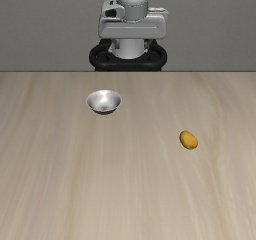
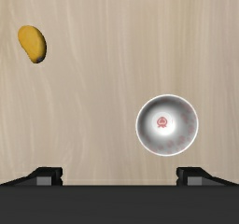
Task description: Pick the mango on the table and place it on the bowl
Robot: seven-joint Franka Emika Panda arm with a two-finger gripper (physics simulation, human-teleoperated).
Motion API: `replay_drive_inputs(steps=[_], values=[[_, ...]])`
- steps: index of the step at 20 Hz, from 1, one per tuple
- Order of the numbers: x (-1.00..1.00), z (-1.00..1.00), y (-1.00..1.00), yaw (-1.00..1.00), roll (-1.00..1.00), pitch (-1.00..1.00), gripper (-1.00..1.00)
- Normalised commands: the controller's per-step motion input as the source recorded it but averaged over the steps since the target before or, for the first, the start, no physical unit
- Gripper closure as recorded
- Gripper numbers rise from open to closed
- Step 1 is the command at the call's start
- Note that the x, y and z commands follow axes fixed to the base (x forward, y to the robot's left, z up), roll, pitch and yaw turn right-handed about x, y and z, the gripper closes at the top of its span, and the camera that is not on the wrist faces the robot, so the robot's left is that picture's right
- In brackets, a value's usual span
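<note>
A small yellow-orange mango (image 1: 189, 140) lies on the wooden table (image 1: 60, 184) toward the exterior view's right. A shiny metal bowl (image 1: 103, 102) stands upright and empty toward the exterior view's left, nearer the robot's base. My gripper (image 2: 121, 176) hangs high above the table, open, with its fingertips (image 2: 47, 175) far apart and nothing between them. From the wrist, the bowl (image 2: 167, 123) sits just ahead of one fingertip, and the mango (image 2: 34, 43) lies farther off, beyond the other one.
The robot's black base (image 1: 128, 56) stands at the table's far edge behind the bowl. Bare wood stretches between bowl and mango and across the whole front of the table.
</note>
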Motion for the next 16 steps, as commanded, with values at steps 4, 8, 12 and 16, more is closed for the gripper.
replay_drive_inputs(steps=[4,8,12,16], values=[[0.0,0.0,1.0,0.0,0.0,0.0,-1.0],[0.0,0.0,1.0,0.0,0.0,0.0,-1.0],[0.0,0.0,1.0,0.0,0.0,0.0,-1.0],[0.75,0.0,0.25,0.0,0.0,0.0,-1.0]])
